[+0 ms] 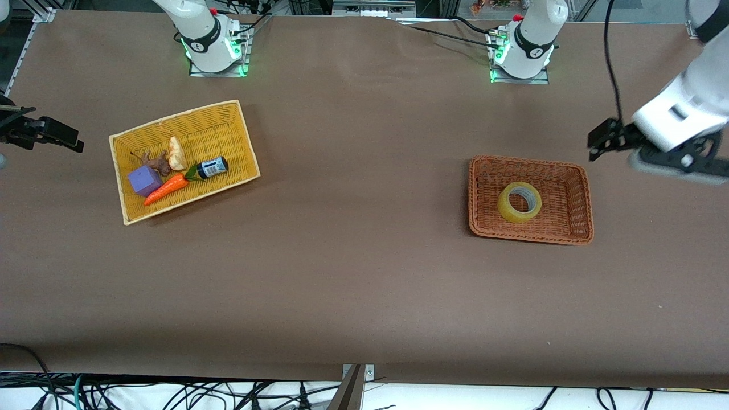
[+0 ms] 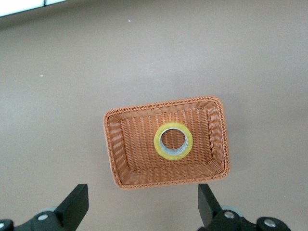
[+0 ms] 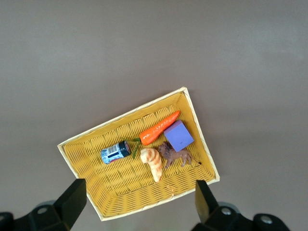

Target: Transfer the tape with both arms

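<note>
The tape (image 1: 519, 202) lies flat in the brown basket (image 1: 575, 196), near the left arm's end of the table (image 1: 364, 273). Its round hole faces up. The left tool (image 2: 142, 204) hangs in the air just off the basket's edge, with its fingers wide apart and nothing in them. The right tool (image 3: 137, 202) waits over the yellow basket (image 3: 82, 159) at the right arm's end, also wide open and empty. That basket holds a toy carrot (image 1: 166, 188), a purple block (image 1: 144, 180), a small bottle (image 1: 212, 167), a toy bread roll (image 1: 177, 154) and a little brown animal (image 1: 155, 162).

I think the tape still has to go to the yellow basket. To end well, the left arm should go down, grip the tape and hand it over to the right arm.
</note>
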### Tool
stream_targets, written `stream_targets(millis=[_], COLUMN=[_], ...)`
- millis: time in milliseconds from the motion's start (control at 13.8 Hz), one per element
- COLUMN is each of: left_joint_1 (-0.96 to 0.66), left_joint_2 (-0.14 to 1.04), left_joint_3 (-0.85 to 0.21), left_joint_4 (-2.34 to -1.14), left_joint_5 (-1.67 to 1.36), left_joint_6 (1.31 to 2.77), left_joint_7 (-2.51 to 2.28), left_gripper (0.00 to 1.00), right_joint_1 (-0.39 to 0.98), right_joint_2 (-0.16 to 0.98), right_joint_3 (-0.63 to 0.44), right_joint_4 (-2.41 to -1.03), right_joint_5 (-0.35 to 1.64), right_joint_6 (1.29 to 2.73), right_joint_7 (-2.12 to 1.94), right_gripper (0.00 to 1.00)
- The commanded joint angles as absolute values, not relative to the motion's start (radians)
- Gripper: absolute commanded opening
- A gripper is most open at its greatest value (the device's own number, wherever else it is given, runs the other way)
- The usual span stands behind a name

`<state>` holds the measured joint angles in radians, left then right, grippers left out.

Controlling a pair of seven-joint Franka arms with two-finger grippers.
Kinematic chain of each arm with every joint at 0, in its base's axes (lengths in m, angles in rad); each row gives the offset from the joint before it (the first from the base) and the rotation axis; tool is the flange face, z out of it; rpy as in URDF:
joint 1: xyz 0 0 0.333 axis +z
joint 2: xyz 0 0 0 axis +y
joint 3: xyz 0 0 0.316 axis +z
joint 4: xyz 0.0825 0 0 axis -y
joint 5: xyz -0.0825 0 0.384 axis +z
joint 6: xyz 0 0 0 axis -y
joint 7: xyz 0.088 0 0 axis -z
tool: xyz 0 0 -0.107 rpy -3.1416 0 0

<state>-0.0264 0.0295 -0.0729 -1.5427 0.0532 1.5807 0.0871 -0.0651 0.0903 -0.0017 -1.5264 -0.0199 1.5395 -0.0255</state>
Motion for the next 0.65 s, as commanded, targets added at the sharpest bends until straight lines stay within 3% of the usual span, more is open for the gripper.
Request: stream_targets(millis=[0, 582], left_joint_1=[0.05, 0.054], left_joint_2=[-0.041, -0.026], left_joint_3=[-0.098, -0.1], left_joint_4=[-1.672, -1.652], left_joint_5=[-0.017, -0.021], left_joint_6=[1.632, 1.603], left_joint_7=[0.083, 0.046], left_gripper=[1.0, 1.0], right_joint_1=[-0.064, -0.064], right_joint_2=[0.1, 0.1], right_joint_3=[-0.005, -0.005], right_joint_4=[-1.499, -1.499], right_joint_5=[-0.018, -0.017], right_joint_6=[1.517, 1.519], right_joint_7=[-0.04, -0.04], right_gripper=[1.0, 1.0])
